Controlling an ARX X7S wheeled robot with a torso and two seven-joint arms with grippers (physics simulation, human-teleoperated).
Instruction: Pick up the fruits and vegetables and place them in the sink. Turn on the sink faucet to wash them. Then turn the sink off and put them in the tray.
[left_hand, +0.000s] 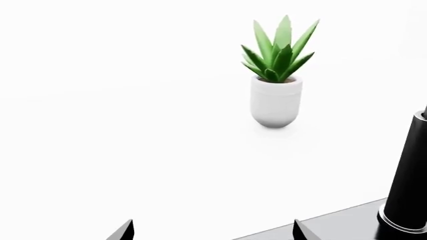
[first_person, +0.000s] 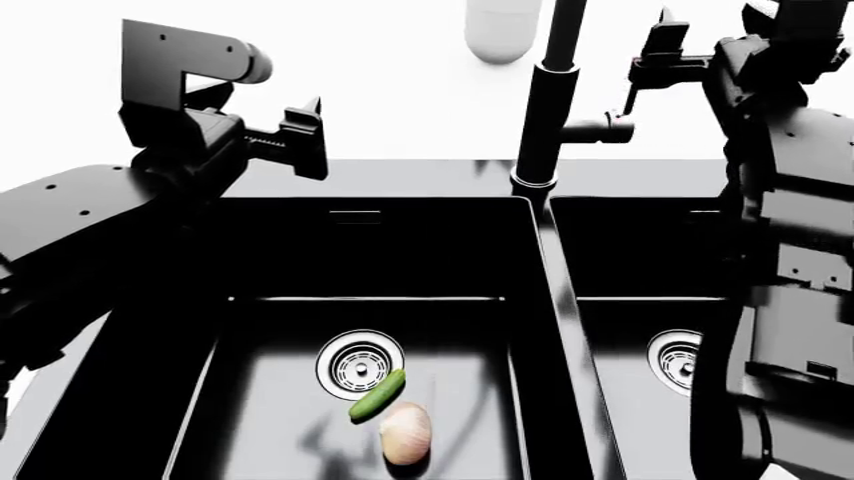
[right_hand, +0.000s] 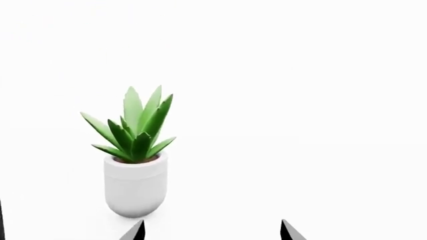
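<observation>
Black and glossy, the sink (first_person: 534, 300) fills most of the head view, and its near edge is cut off by the bottom of that picture. Its left basin holds both pieces of produce: the cucumber (first_person: 378, 395) lies tilted just beside the round steel drain (first_person: 359, 364), its upper end at the drain's rim, and the onion (first_person: 406, 434) sits on the near side of the cucumber, touching it or nearly so; the contact is hard to make out. The right basin shows only part of its own drain (first_person: 674, 360), the rest hidden behind the right arm. The sink faucet (first_person: 545, 120) stands at the back of the divider between the basins, its top cut off by the frame, with its side lever (first_person: 598, 127) pointing toward the right gripper (first_person: 650, 62), which hangs just beyond the lever's red-dotted tip; whether they touch cannot be told. That gripper's fingertips (right_hand: 132, 232) show apart in its wrist view, with nothing between them. The left gripper (first_person: 307, 140) hovers above the back rim of the left basin, well apart from the faucet, its fingertips (left_hand: 123, 231) also spread and empty. A potted plant (left_hand: 275, 75) in a white pot stands on the white counter behind the faucet; in the head view only the pot's base shows. The tray is not visible in any view.
</observation>
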